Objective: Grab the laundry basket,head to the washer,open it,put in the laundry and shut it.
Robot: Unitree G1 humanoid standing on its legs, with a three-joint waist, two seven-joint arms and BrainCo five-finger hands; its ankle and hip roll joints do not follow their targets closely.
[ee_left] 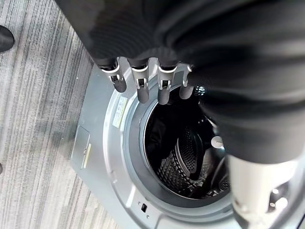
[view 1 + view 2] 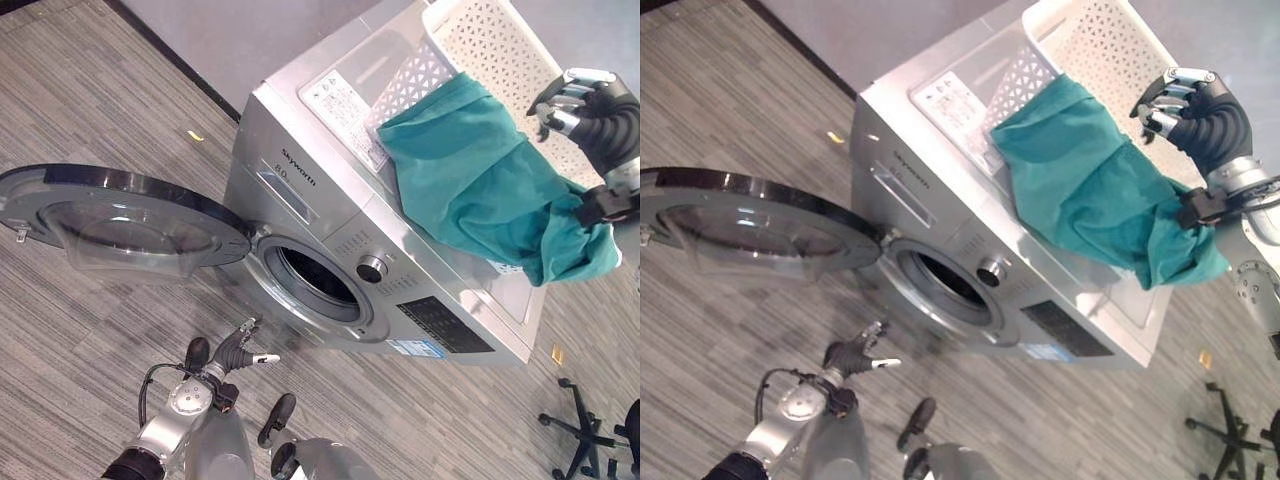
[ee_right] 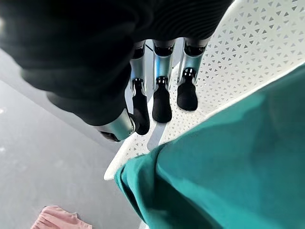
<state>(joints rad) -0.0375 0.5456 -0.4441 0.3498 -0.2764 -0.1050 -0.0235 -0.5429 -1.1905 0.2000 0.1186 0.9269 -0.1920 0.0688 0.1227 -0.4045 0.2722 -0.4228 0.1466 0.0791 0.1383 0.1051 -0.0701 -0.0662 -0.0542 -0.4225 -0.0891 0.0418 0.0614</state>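
Right hand, upper right of the head views: fingers bent partway and slightly apart, gripping nothing, hovering over the white perforated basket. Basket sits on top of the washer, at the upper right. Teal cloth spills over the basket's near rim onto the washer top and hangs by the right wrist.

Left hand, lower left of centre: fingers straight and side by side, small gaps between, empty, pointing at the drum opening. Dark perforated drum visible inside.

Door swung fully open, lying at the left of frame, hinged beside the opening. Pink cloth on the grey floor, lower left corner of the right wrist view.
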